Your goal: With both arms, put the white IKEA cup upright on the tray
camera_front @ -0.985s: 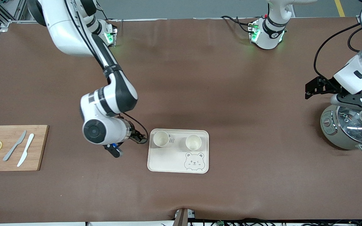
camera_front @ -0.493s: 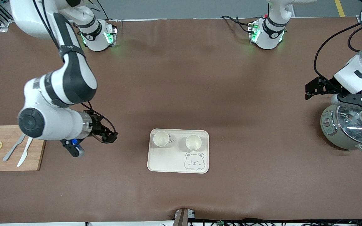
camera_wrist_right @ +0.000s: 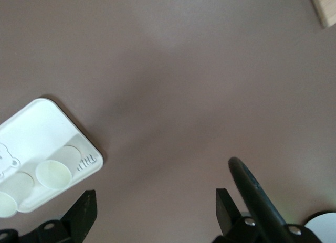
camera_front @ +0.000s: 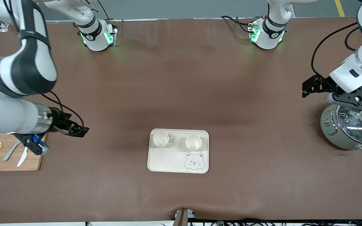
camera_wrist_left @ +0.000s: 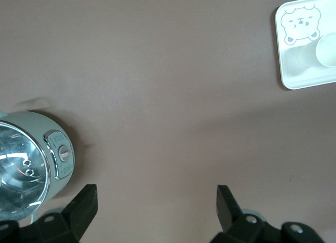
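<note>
White cups (camera_front: 161,139) (camera_front: 193,142) upright on tray (camera_front: 168,161) | right gripper (camera_front: 79,130) parted (empty) | left gripper (camera_front: 308,87) likewise

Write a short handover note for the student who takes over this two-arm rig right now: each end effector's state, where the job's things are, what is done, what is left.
Left end effector: open, empty, over bare table beside the rice cooker.
Right end effector: open, empty, over bare table between the cutting board and the tray.
Tray: mid-table, toward the front camera.
Two white cups stand upright on it side by side, one toward the right arm's end, the other toward the left arm's end.
Done: both cups appear placed upright on the tray.
Left: probably nothing but parking the arms.
</note>
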Action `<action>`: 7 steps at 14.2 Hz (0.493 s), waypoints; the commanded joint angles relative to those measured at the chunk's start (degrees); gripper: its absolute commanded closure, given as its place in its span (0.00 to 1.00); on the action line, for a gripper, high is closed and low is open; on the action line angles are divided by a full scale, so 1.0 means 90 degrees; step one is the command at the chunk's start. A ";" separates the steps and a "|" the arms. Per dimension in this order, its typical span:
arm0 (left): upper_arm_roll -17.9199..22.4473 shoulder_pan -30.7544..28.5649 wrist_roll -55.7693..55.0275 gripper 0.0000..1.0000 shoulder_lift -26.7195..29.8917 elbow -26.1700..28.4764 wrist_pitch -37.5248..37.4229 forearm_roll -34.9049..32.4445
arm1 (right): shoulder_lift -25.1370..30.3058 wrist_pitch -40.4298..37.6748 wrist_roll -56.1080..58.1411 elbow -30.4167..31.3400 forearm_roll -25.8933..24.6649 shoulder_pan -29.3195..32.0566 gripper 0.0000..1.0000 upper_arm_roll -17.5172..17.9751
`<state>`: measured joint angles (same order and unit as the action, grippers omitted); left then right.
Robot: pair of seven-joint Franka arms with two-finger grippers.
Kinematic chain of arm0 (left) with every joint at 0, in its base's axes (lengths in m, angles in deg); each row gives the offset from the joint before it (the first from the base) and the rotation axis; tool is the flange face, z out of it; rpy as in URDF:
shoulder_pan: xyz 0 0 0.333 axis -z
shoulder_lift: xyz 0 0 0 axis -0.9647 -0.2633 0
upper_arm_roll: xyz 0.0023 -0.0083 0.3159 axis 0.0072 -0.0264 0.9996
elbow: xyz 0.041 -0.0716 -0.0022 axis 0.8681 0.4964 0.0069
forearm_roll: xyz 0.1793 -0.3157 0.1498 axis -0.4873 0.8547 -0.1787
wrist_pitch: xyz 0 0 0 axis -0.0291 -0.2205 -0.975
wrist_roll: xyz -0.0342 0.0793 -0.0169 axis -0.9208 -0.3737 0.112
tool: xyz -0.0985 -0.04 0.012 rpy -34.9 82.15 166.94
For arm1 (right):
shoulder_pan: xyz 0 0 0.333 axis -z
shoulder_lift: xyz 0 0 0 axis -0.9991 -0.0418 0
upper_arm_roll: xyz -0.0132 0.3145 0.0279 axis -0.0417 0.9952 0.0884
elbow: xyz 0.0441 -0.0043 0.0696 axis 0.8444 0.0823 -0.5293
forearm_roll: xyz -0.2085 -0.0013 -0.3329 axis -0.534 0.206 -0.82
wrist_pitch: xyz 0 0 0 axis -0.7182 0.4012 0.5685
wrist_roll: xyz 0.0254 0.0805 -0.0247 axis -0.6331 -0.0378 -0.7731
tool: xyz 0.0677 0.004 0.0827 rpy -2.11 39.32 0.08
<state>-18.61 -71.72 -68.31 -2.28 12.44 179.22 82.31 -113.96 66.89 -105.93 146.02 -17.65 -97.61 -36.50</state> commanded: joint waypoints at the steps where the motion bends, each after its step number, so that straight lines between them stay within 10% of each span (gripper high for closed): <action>1: -0.0042 -0.0052 -0.0269 0.00 0.0291 0.0028 -0.0200 0.0127 | 0.0306 -0.0252 0.0733 0.0159 -0.0112 0.0319 0.00 0.0157; 7: -0.0266 -0.0003 -0.0856 0.00 0.0321 -0.0098 -0.0376 0.0127 | 0.0482 -0.0321 0.1273 0.0081 -0.0415 0.0554 0.00 0.0128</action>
<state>-20.31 -71.60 -75.21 0.21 12.07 177.16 82.93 -111.81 64.39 -95.70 145.98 -20.30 -94.58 -36.45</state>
